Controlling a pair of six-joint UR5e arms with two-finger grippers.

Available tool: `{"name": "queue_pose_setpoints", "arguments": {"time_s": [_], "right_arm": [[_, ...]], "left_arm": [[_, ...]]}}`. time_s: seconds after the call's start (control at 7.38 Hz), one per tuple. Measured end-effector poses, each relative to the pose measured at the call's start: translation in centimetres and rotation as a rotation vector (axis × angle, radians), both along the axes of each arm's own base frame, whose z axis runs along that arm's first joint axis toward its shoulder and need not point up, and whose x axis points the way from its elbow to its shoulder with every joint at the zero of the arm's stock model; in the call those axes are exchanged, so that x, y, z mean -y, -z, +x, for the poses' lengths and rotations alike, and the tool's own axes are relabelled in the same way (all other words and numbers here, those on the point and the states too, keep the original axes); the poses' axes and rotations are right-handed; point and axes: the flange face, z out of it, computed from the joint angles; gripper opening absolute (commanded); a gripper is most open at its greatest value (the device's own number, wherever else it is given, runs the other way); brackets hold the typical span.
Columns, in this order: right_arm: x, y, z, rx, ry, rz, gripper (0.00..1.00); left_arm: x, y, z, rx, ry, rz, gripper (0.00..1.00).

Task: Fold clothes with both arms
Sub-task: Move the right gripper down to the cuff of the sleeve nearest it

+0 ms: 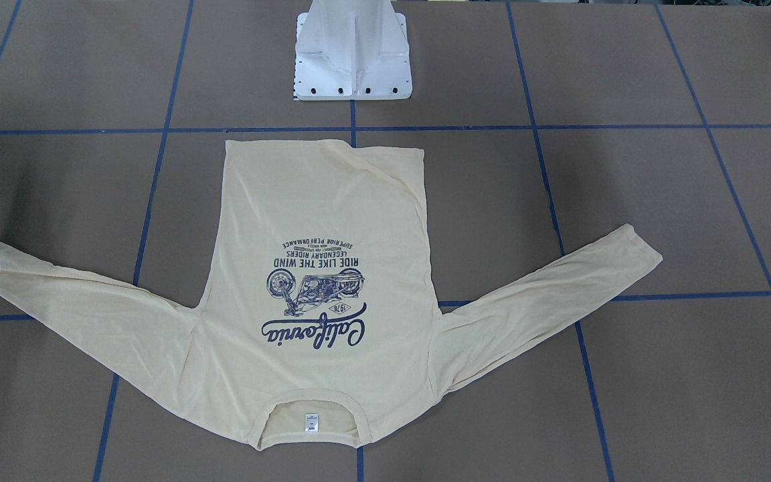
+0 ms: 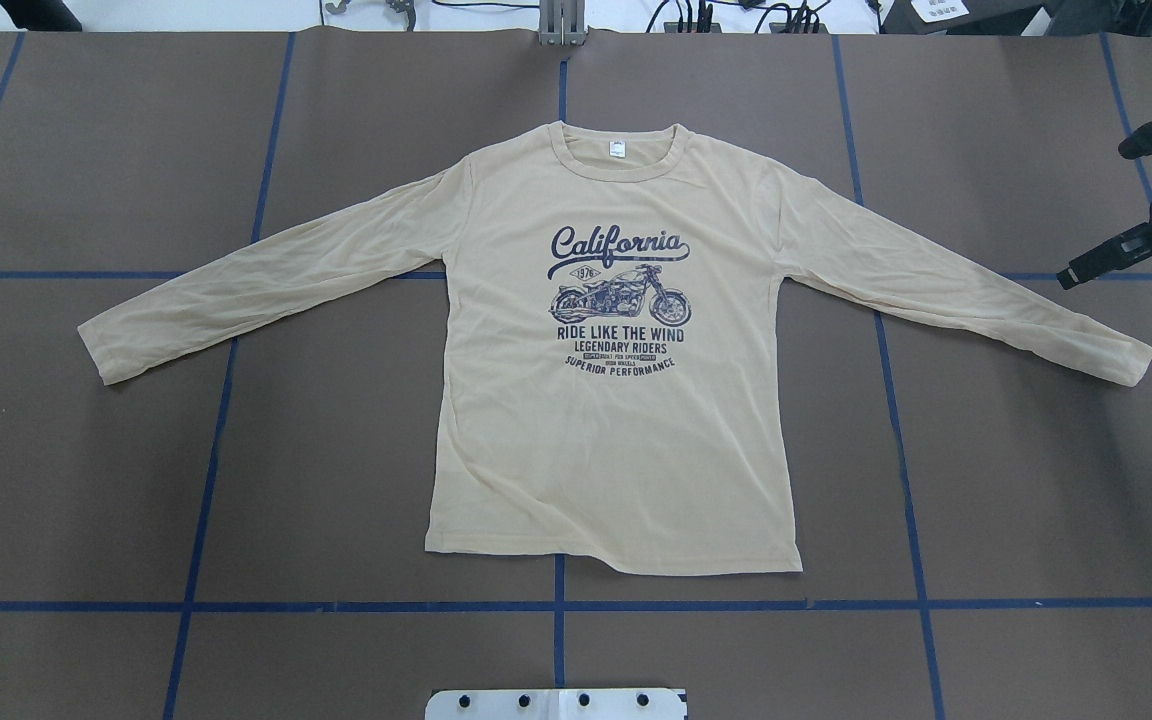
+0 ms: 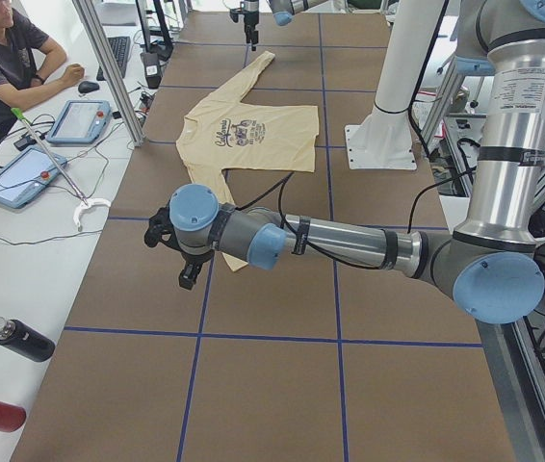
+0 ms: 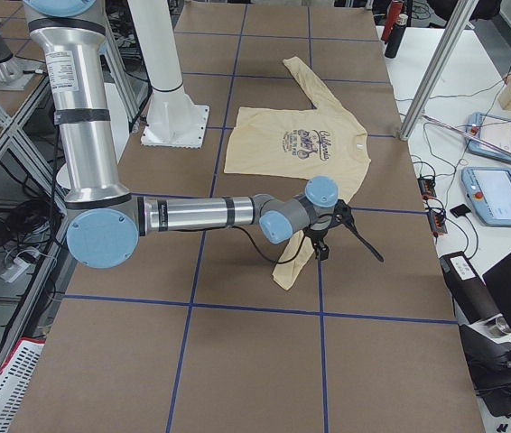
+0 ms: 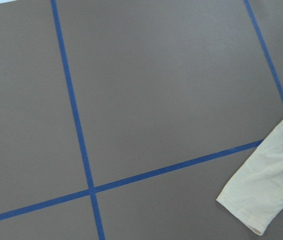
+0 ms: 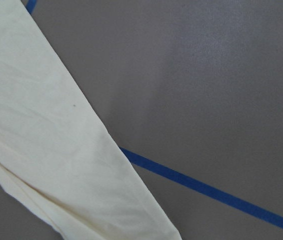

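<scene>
My right gripper (image 2: 1086,268) hangs above the table just past the cuff of the right sleeve (image 2: 966,300), and I cannot tell whether its jaws are spread or pressed together. My left gripper (image 3: 184,269) sits near the end of the left sleeve (image 2: 266,290), seen only from the side, so its jaws are just as unclear. The cream-yellow T-shirt (image 2: 616,440) lies flat and print-up in the middle of the brown table (image 2: 1016,480), sleeves spread outward, hem toward my white base (image 2: 556,703), collar on the far side.
</scene>
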Motion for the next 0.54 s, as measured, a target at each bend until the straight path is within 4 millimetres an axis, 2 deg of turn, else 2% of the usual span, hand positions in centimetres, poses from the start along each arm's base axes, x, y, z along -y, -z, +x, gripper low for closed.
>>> {"name": "queue_pose_setpoints", "arguments": {"time_s": [0.14,0.27,0.54], "right_arm": [[-0.8,-2.4,0.3,0.002,0.002,0.010,1.00],[-1.6,-3.8,0.6,0.001,0.002,0.005,1.00],[-2.9,-5.2,1.2,-0.003,-0.001,-0.024,0.99]], "left_arm": [[0.2,-0.2,0.1,-0.002,-0.001,0.005,0.99],[0.2,-0.3,0.1,-0.001,-0.002,0.006,0.99],[0.1,-0.8,0.1,0.000,-0.003,0.000,0.99]]}}
